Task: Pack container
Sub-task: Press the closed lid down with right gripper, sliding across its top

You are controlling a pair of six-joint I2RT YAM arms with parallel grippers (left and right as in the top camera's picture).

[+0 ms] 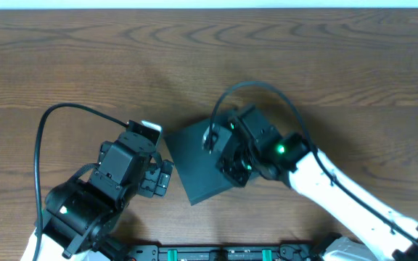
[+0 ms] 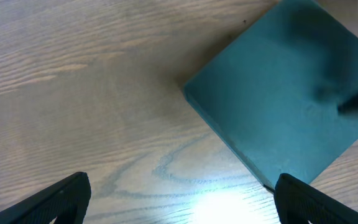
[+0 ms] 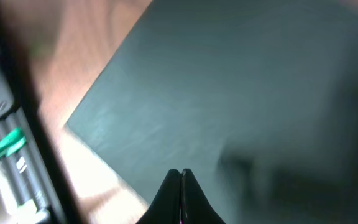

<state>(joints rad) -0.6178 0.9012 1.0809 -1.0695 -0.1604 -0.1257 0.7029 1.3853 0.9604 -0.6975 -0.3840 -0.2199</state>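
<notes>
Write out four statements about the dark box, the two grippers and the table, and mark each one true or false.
1. The container is closed, its top lying flat. True.
2. The left gripper is clamped on the container. False: its jaws stand wide open over the bare table, with the container off to one side.
3. The right gripper is shut, fingers pressed together, above the container's dark top. True.
4. Snack packets lie on the table next to the container. False: no packet shows in any view; only wood grain surrounds it.
</notes>
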